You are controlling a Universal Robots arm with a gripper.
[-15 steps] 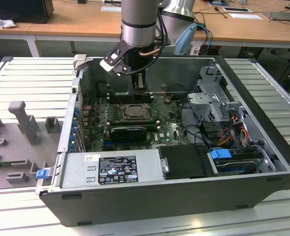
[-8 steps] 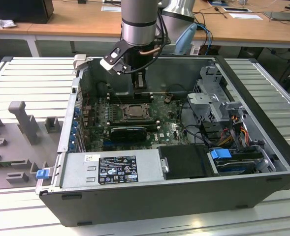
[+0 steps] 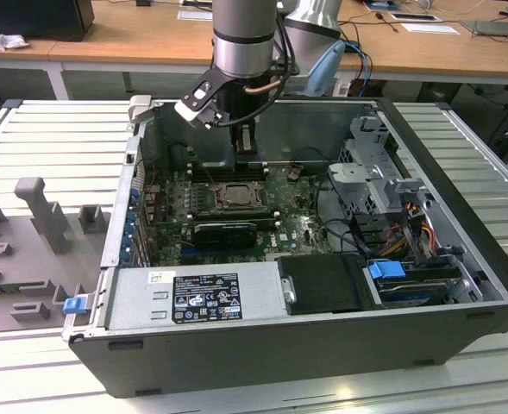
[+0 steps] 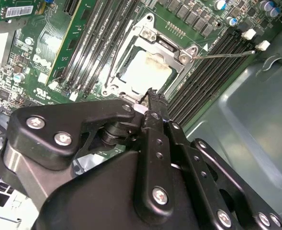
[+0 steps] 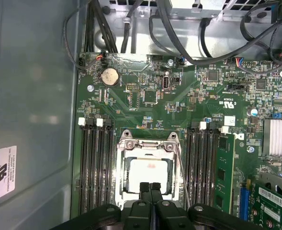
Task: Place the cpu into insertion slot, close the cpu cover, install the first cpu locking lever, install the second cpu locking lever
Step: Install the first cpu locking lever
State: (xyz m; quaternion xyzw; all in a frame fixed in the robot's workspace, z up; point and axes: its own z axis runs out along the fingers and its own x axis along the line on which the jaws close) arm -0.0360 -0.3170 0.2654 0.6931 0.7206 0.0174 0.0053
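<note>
The hand (image 5: 150, 188) is closed: in both wrist views its two black fingertips (image 5: 144, 190) sit pressed side by side, with nothing between them. Their tips hang just over one edge of the cpu cover (image 5: 146, 145); I cannot tell whether they touch it. In the exterior view the hand (image 3: 246, 148) points straight down from the arm (image 3: 245, 43) at the upper middle of the frame, just above the socket.

The cpu (image 5: 148, 173) already lies flat in the insertion slot (image 5: 125, 172), its pale face showing through the square cut-out of the cover. The cover is folded down over the chip. A thin wire lever (image 4: 227, 53) starts at one corner of the cover and reaches out past the memory slots (image 5: 95, 167). It is not latched.

Long black memory slots flank the socket on both sides on the green motherboard (image 5: 150, 100), and a round coin battery (image 5: 109, 75) sits farther off on the board.

In the exterior view the board lies inside an open computer case (image 3: 322, 354) at the centre of the frame, with a grey power supply (image 3: 193, 297) along its lower edge. The case rests on a slatted metal surface (image 3: 47, 142), and grey fixtures (image 3: 38, 207) stand at the exterior view's left.
</note>
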